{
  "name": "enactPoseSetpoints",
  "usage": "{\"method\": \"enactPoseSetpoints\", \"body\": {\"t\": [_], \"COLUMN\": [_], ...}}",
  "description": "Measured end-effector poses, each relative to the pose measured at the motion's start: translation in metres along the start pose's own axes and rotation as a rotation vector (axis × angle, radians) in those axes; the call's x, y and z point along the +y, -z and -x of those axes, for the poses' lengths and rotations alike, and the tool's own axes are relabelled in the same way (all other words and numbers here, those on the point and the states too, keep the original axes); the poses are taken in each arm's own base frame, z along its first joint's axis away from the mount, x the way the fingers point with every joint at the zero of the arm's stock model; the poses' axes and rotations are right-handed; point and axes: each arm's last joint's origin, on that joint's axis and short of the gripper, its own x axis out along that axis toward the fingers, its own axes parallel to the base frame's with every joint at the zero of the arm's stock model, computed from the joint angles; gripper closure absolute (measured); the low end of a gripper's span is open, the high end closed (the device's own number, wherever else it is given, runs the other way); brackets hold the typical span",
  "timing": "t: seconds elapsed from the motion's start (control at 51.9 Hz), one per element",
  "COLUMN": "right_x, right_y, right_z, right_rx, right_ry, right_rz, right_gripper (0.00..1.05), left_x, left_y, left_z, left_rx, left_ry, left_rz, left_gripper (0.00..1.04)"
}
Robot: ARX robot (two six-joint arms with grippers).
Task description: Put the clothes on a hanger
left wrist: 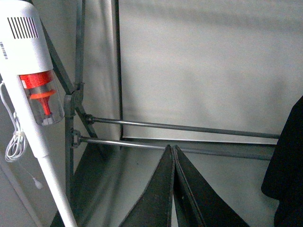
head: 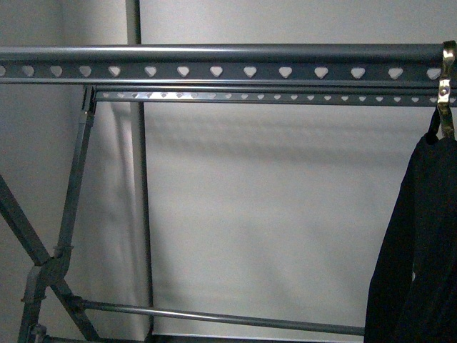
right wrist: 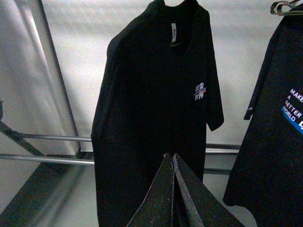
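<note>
Front view. Nearest is the top rail of the clothes rack (head: 214,63), grey, punched with heart-shaped holes; a second rail runs behind it. At the far right edge a gold hook (head: 447,86) sits on the rail with a black T-shirt (head: 418,250) hanging below. Neither of my arms shows.

Left wrist view. My left gripper (left wrist: 173,150) has its fingers pressed together, nothing between them, aimed at the rack's lower crossbars (left wrist: 180,127). A white stick vacuum (left wrist: 33,80) with an orange insert stands beside the rack.

Right wrist view. My right gripper (right wrist: 172,157) is likewise pinched closed and empty, just in front of a hanging T-shirt (right wrist: 151,109) with small white characters. A second printed shirt (right wrist: 279,118) hangs alongside.

Risk, as I judge it: pulling the right gripper away carelessly could snag the hem and drag the hook off the rail.
</note>
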Motion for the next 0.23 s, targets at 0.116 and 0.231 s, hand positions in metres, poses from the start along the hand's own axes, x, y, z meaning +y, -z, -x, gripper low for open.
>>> {"method": "enactPoseSetpoints", "body": {"t": [0.116,0.231], "right_x": [0.0,0.0], "right_y": [0.0011,0.0011], "right_z": [-0.0001,-0.0001], "right_rx": [0.002,0.002], "right_ry": [0.0,0.0], "right_rz": [0.0,0.001], "right_gripper": [1.02,0.94], "left_x": [0.0,0.0], "left_y": [0.0,0.0], "left_z": [0.0,0.0], "left_rx": [0.0,0.0], "left_ry": [0.001,0.0], "left_rz": [0.0,0.0], "left_gripper": [1.01,0.94]}}
